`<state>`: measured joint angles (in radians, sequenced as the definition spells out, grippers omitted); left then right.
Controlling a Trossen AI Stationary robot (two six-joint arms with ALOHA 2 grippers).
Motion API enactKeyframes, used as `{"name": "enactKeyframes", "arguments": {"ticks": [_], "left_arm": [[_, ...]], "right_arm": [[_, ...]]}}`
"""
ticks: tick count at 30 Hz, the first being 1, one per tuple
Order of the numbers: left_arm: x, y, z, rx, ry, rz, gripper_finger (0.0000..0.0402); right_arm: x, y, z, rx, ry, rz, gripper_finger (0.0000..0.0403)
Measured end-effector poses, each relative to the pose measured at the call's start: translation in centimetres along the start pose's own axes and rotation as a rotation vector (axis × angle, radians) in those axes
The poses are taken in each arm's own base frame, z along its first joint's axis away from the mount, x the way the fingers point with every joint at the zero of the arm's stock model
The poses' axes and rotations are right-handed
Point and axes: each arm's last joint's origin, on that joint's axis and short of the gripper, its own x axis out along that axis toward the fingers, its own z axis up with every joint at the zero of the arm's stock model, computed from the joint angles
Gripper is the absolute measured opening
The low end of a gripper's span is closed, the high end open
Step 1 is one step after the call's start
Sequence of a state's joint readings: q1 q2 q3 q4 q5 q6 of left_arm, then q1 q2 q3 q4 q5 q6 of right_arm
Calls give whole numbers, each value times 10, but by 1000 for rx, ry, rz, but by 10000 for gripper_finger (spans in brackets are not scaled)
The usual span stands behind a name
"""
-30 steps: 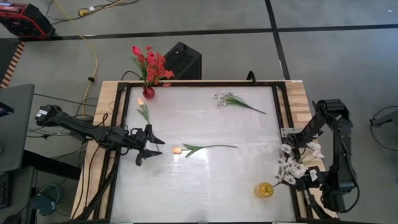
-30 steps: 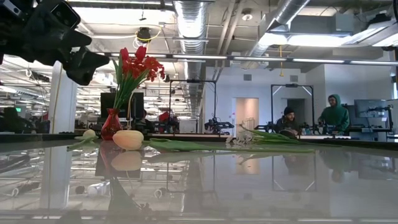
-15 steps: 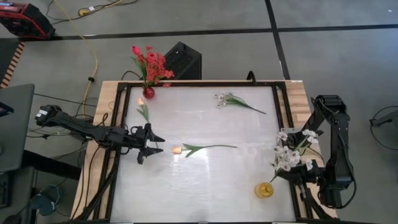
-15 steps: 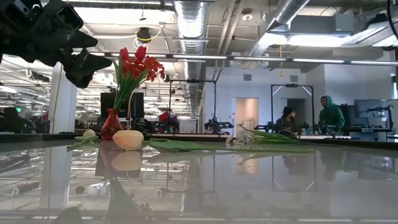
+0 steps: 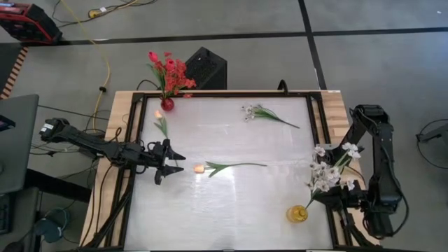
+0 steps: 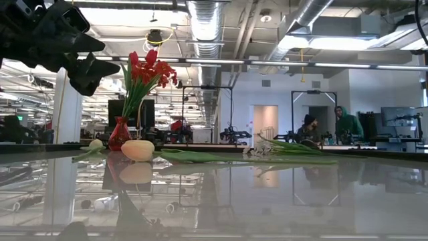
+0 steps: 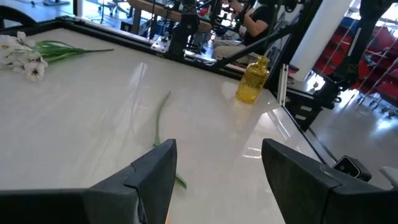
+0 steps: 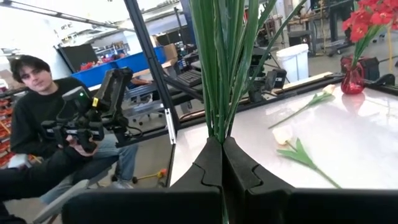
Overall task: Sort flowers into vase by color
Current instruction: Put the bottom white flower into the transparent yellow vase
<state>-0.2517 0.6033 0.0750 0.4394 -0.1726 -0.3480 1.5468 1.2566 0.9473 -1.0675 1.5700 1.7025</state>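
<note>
A pale orange tulip bud (image 5: 199, 169) lies flat on the white table, its stem pointing toward the right edge. My left gripper (image 5: 170, 163) hovers open just left of it; in the left wrist view (image 7: 217, 180) the stem (image 7: 158, 124) runs out ahead between the fingers. A second tulip (image 5: 162, 125) lies near the red vase (image 5: 167, 104), which holds red flowers (image 5: 169, 70). A white sprig (image 5: 256, 112) lies by the far edge. My right gripper (image 5: 323, 198) is shut on a bunch of white blossoms (image 5: 330, 168) beside the yellow vase (image 5: 297, 213). My right gripper pinches a bundle of several green stems (image 8: 219, 127) between its two shut fingers (image 8: 208, 163). The stems rise straight out past the fingertips, along the fingers. The bunch is lifted clear of the table, and its white blooms (image 5: 320, 175) spread out beyond the gripper.
A black frame (image 5: 316, 119) runs around the table top. A black box (image 5: 206, 68) sits beyond the far edge, next to the red vase. A seated person (image 8: 37, 99) holding a device is beyond the table's right side. Bare table lies between the tulip and the yellow vase.
My right gripper has carried the white bunch up and a little toward the far edge, still near the yellow vase's mouth; the blooms now spread higher over the right rail. My left gripper has stayed open by the tulip bud.
</note>
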Motion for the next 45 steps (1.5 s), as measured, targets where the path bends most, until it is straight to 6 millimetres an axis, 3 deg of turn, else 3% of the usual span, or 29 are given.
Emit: {"name": "enactKeyframes", "arguments": {"ticks": [13, 37, 45], "left_arm": [[0, 1, 0, -5, -2, 16, 224], [0, 1, -3, -14, 25, 25, 224], [0, 1, -3, -14, 25, 26, 224]], "right_arm": [[14, 9, -19, -28, 8, -62, 21], [11, 10, -35, 37, 92, -55, 22], [11, 9, -35, 26, 104, -56, 63]]}}
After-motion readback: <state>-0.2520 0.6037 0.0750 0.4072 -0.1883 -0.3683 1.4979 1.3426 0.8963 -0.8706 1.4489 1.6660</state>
